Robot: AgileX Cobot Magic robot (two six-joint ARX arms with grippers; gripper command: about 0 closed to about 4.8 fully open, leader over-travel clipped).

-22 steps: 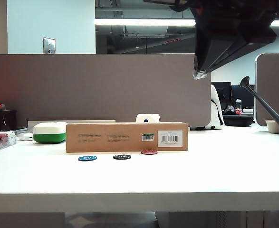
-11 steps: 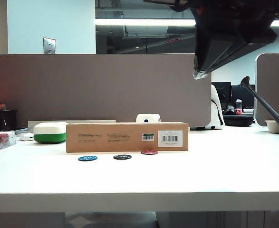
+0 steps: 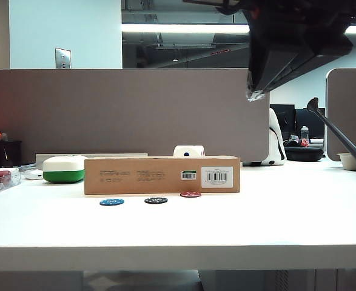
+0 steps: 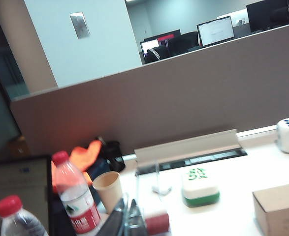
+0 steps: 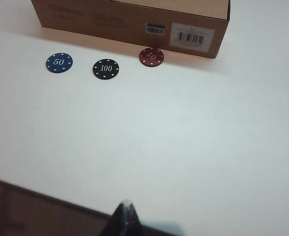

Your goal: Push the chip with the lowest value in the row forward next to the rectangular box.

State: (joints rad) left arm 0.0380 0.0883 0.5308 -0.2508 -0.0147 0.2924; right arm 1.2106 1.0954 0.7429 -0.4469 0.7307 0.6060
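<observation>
— Where's the red 10 chip (image 5: 151, 56) from your right gripper (image 5: 126, 219)?

— Ahead of its closed tips, already just beside the cardboard box (image 5: 134, 19), forward of the 50 and 100 chips.

— Your left gripper (image 4: 129, 221)?

— Off left, far from it; its jaws are shut.

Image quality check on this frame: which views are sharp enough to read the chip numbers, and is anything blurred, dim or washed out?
Right wrist view: sharp, evenly lit; red chip reads 10 beside the box, right gripper a dark blur at the edge. Exterior view: table overexposed, chip numbers barely legible. Left wrist view: tilted, bottles and left gripper soft and dim.
</observation>
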